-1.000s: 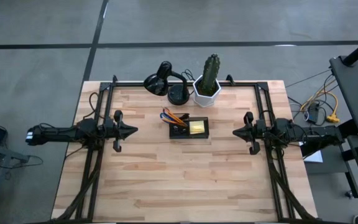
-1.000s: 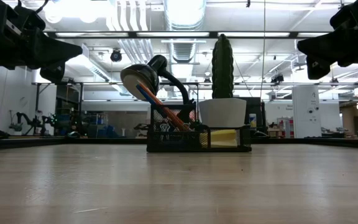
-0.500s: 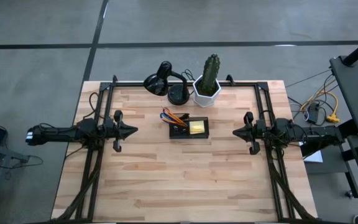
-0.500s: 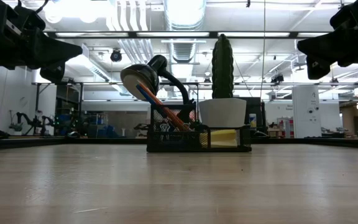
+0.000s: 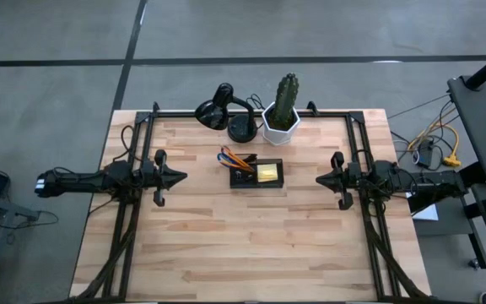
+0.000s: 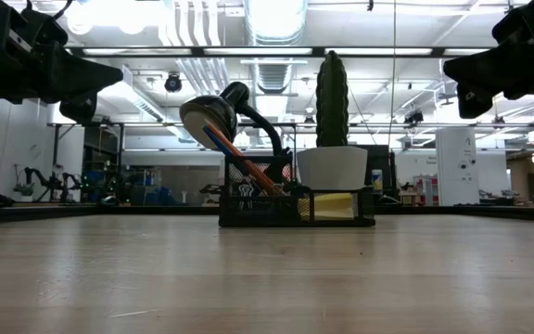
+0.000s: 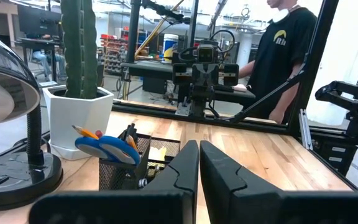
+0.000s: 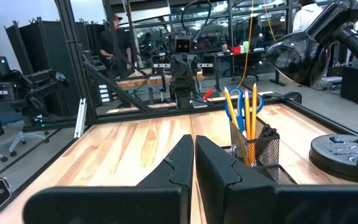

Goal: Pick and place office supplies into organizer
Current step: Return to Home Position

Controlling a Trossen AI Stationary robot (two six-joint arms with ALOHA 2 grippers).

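- One butcher-block table (image 5: 226,253): pale wood strips with a smooth matte top. It carries everything.
- Two dark arms lie level above it, one along each side edge, about midway down.
- Left gripper (image 5: 182,176) points inward from the left edge, fingers pressed together, holding nothing.
- Right gripper (image 5: 319,179) mirrors it from the right edge, fingers likewise together and empty.
- Judgement: homing looks all but done. To finish well, keep both wrists level and high on their own sides, with no swing toward the middle.
- Black desk lamp (image 5: 226,114) at the centre of the far edge: glossy domed head, curved neck, round flat base.
- White hexagonal pot (image 5: 281,127) just beside the lamp base, smooth-sided, with a ribbed green cactus (image 5: 287,89) upright in it.
- Organizer (image 5: 256,175): black wire mesh, rectangular, two compartments. It sits near the table's middle, toward the far edge, well apart from both grippers.
- Blue-handled scissors (image 7: 101,148) and orange pencils (image 5: 234,158) lean out of the compartment nearer the left arm. Pens are not clearly made out.
- Yellow sticky pad (image 5: 267,173): a flat square in the other compartment.
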